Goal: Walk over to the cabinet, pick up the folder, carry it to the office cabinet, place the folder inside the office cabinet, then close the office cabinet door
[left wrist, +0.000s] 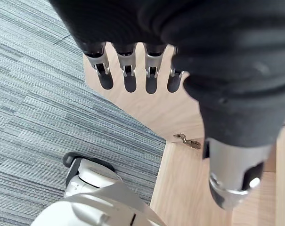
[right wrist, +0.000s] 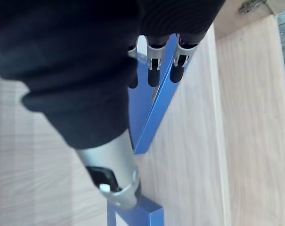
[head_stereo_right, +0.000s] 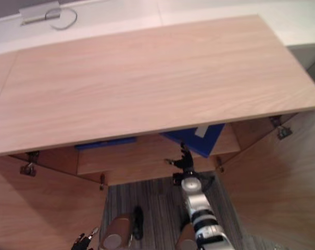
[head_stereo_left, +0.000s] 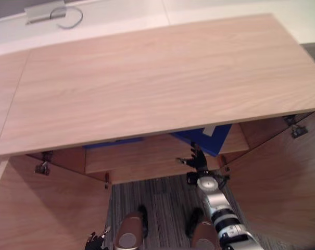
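A blue folder [head_stereo_left: 208, 137] lies on the shelf [head_stereo_left: 141, 156] inside the open office cabinet, its near corner sticking out from under the wooden top [head_stereo_left: 162, 78]. My right hand [head_stereo_left: 197, 159] reaches up to that corner. In the right wrist view its straight fingers [right wrist: 154, 70] lie against the folder [right wrist: 154, 113] along its edge, and the thumb [right wrist: 115, 181] stands apart from it. My left hand [head_stereo_left: 97, 240] hangs low by the left door, fingers [left wrist: 128, 70] relaxed and holding nothing.
Both cabinet doors stand open: the left door [head_stereo_left: 42, 213] and the right door [head_stereo_left: 282, 182], with metal hinges [head_stereo_left: 41, 167] at the frame. A second blue strip [head_stereo_left: 113, 141] shows further left on the shelf. Grey striped carpet [head_stereo_left: 157, 198] lies between the doors.
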{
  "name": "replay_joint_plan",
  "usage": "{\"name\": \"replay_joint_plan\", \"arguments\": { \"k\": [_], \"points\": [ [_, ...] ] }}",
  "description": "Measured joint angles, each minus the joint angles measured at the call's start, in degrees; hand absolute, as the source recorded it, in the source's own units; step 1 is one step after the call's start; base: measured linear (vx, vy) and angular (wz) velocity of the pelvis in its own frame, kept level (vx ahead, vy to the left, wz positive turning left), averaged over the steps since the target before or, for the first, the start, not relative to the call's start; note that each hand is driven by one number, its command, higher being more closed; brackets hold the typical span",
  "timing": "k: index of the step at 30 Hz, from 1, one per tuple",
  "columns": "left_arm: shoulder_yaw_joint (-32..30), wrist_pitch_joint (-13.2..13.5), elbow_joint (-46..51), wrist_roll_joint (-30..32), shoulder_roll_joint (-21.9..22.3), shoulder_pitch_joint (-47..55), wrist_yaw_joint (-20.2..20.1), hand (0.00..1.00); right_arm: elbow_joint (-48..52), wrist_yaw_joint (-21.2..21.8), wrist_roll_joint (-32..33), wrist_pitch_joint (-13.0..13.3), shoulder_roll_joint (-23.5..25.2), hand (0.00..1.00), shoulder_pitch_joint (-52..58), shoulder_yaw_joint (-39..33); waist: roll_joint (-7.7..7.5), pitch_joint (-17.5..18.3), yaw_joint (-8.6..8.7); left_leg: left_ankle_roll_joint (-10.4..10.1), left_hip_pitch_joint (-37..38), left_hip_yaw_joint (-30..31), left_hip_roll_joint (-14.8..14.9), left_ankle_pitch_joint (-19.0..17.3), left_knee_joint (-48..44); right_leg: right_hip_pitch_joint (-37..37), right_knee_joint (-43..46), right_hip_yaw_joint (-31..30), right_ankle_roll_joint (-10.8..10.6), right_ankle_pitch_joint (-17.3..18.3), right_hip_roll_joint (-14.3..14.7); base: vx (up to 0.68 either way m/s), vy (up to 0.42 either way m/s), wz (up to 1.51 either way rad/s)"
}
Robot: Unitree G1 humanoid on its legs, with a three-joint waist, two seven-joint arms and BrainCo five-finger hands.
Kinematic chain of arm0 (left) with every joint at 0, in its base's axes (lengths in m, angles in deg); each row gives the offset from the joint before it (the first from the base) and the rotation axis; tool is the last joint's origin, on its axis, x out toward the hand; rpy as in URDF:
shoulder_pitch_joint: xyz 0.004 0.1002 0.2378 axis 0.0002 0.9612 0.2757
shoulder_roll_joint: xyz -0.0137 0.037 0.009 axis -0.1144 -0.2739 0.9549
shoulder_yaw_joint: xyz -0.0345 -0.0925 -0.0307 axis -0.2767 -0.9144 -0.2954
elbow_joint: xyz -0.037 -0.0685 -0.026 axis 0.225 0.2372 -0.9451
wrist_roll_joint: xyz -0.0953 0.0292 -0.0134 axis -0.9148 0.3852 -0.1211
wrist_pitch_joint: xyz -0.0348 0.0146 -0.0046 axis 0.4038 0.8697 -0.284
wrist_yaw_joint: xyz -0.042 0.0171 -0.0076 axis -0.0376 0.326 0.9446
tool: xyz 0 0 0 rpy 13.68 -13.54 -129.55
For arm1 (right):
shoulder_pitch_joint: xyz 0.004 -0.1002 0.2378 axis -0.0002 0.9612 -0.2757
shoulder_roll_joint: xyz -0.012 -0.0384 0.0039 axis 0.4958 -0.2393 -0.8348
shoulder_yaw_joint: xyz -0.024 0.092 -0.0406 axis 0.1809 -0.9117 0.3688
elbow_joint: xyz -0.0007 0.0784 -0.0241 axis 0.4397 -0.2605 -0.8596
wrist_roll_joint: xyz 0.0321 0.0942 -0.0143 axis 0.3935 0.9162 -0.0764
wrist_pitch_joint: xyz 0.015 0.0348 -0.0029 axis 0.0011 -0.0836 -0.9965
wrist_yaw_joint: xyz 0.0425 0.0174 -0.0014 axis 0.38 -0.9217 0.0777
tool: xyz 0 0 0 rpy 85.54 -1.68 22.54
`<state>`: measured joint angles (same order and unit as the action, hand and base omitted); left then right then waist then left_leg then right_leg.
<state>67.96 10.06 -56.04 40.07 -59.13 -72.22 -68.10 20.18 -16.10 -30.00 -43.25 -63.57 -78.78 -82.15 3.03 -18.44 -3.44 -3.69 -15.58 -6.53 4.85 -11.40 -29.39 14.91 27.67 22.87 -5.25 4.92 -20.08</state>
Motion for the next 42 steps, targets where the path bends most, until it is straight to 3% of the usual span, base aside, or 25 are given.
{"name": "replay_joint_plan", "arguments": {
  "k": [5,12,18,24,29,33,42],
  "points": [
    [0.61,0.61,2.47,-0.05,0.67,-1.18,0.53,0.0,0.02,-1.6,0.0,-0.02,-1.1,0.0,-8.58,0.32,1.44,-4.45,-0.54,1.18,-6.41,0.11,-0.77,-2.09,-7.52,6.27,7.13,-1.65,-0.3,1.75,-2.89,-0.18,0.058,0.06],
    [1.17,1.1,5.42,-0.43,0.91,-1.61,1.1,0.0,-1.96,-2.57,0.03,-0.76,-5.2,0.0,-15.69,-0.17,1.88,-6.66,-0.83,1.77,-13.71,-0.78,-0.69,-1.02,-9.07,13.44,8.51,-2.03,0.68,1.2,-3.95,-0.09,0.001,0.06],
    [2.91,1.76,7.36,-0.52,0.87,-2.18,1.53,0.0,-6.24,-2.46,0.06,-1.41,-10.8,0.0,-22.7,0.12,2.89,-8.0,-1.14,1.99,-18.0,-1.31,0.4,-0.63,-10.53,18.02,9.11,-2.85,1.27,0.14,-3.09,0.02,-0.015,-0.08],
    [4.87,2.04,7.37,-0.55,0.37,-3.12,1.59,0.0,-8.96,-1.08,0.02,-1.33,-19.64,0.0,-28.34,3.66,3.73,-8.74,-2.09,2.05,-22.73,-1.81,1.72,-1.15,-12.55,22.94,10.33,-3.98,1.63,-0.07,-1.92,0.0,0.006,-0.11],
    [5.38,2.07,7.42,-0.63,0.07,-3.38,1.59,0.0,-10.34,0.37,0.08,-0.88,-26.1,0.0,-31.71,6.71,3.86,-8.8,-2.31,2.09,-25.83,-1.6,2.29,-1.09,-13.29,25.88,10.24,-4.09,2.24,-0.47,-1.19,-0.04,0.006,-0.04],
    [6.36,2.1,7.53,-0.67,-0.19,-3.57,1.59,0.0,-12.47,2.72,0.18,1.03,-33.2,0.0,-34.97,10.85,4.45,-9.11,-2.52,2.02,-28.07,-1.21,3.17,-0.72,-13.23,27.3,8.3,-3.79,3.04,-1.52,0.22,-0.03,0.022,-0.08],
    [7.47,2.01,10.32,-0.85,-0.76,-3.65,1.22,0.0,-17.97,7.08,-1.92,2.52,-38.85,0.0,-41.09,16.27,4.48,-9.09,-4.01,1.5,-28.48,-1.45,4.27,0.24,-11.55,28.02,6.39,-3.78,3.52,-2.61,2.18,0.01,-0.005,-0.06]
  ]
}}
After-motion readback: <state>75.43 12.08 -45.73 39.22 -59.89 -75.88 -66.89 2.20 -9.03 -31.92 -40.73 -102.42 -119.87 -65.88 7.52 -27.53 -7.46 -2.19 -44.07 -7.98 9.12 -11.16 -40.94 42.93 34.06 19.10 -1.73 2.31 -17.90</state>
